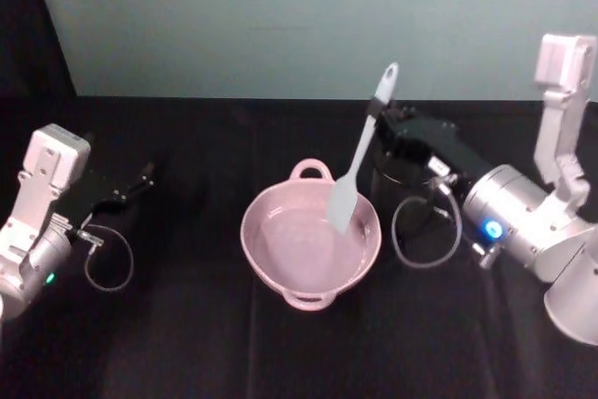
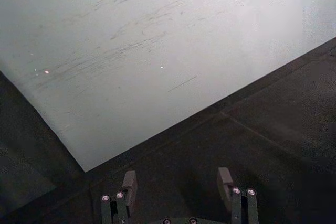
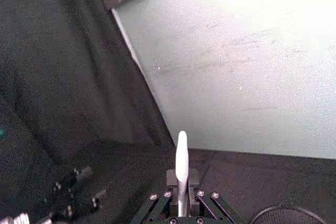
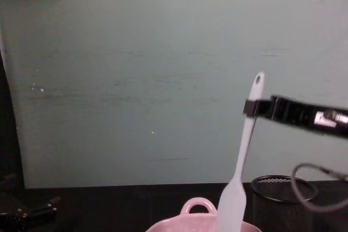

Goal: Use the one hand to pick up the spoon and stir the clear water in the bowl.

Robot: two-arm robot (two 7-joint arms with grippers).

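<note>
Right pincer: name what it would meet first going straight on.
Past the spoon it grips, the right pincer looks free to run as far as the pale wall, though depth is unclear.

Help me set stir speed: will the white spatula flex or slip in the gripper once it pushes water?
Probably light and fairly stiff: the spatula hangs straight, tilted, with no visible bend. The right gripper pinches its slim handle high up, far from the blade, so it may pivot or slip under sideways load. The left gripper sits parked, open.
</note>
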